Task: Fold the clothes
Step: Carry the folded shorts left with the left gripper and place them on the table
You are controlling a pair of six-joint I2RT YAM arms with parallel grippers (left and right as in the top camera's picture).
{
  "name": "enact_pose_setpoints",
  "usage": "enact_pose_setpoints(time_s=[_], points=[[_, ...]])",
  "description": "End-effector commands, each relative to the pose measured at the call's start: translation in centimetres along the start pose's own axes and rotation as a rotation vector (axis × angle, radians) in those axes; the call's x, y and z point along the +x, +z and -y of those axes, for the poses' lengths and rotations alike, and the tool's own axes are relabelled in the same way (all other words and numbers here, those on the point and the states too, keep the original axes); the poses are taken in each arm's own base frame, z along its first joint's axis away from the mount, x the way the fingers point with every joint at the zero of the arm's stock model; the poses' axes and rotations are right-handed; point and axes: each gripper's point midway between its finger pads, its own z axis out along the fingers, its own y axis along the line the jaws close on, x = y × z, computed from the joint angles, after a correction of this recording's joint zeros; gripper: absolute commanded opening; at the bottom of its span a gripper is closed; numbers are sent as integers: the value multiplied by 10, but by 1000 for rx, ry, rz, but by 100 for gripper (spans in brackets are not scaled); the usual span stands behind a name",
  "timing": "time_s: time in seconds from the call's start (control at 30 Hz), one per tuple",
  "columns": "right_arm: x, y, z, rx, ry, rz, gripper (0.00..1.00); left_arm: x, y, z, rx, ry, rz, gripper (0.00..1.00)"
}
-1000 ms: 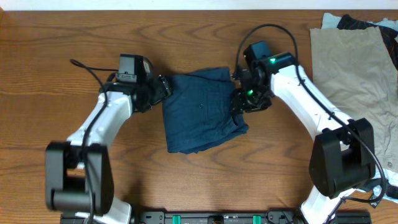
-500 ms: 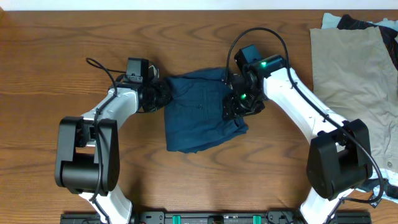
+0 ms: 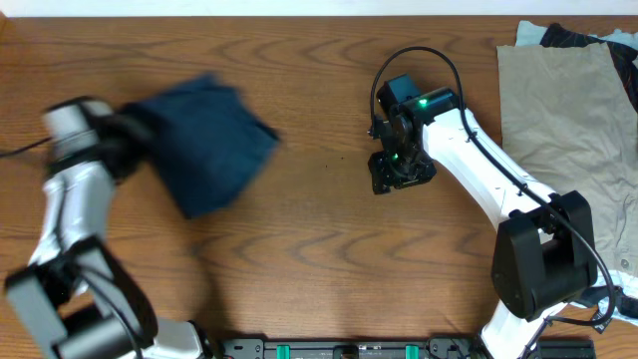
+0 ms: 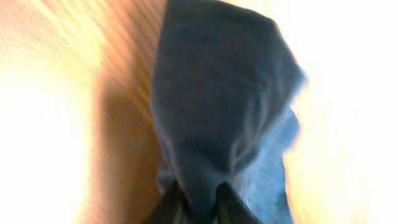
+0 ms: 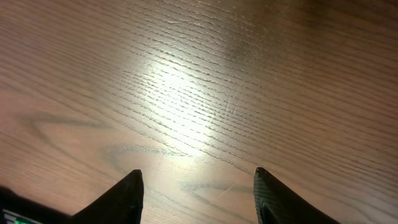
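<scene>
In my left wrist view, the left gripper point(image 4: 198, 200) is clamped on the navy garment point(image 4: 217, 106), which trails from the fingers as a bunched wad. Overhead, that bundle shows blurred near the left edge of the table point(image 3: 319, 279), and I judge it to be lifted. My right gripper point(image 3: 395, 170) hovers over bare wood mid-table, fingers spread and holding nothing. At the far right corner lies a tan garment point(image 3: 558, 95), with dark and pale blue pieces point(image 3: 583, 36) beyond it. The bundle looks compact, so the folding seems mostly done. What remains is to set it down tidily and let go.
</scene>
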Motion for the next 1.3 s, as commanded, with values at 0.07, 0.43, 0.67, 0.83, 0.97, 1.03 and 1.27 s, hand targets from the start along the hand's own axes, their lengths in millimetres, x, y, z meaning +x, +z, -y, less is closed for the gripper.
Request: enact_pose_setpoints(time_s=[0.07,0.43,0.67,0.83,0.97,1.03,1.27], points=[[-5,-8,3,20,13,32,56,-59,-45,-43,-18,-178,149,98],[-5,-8,3,19,15,32,56,9,-24,27,139,-1,-83,98],[-13,-9,8,11,162,64,71,147,-8,72,54,427,-368,98],[-17,-15,35,-2,322,77,80,235,-20,78,-27,788,-509,98],[-6,-20,69,3,426,42,82,277,-40,55,-144,971,-618,98],[4,-24,86,5,476,12,83,288,-54,38,-209,995,-690,98],[40,-37,116,-39,544,-86,83,290,-101,-12,-439,882,-871,98]])
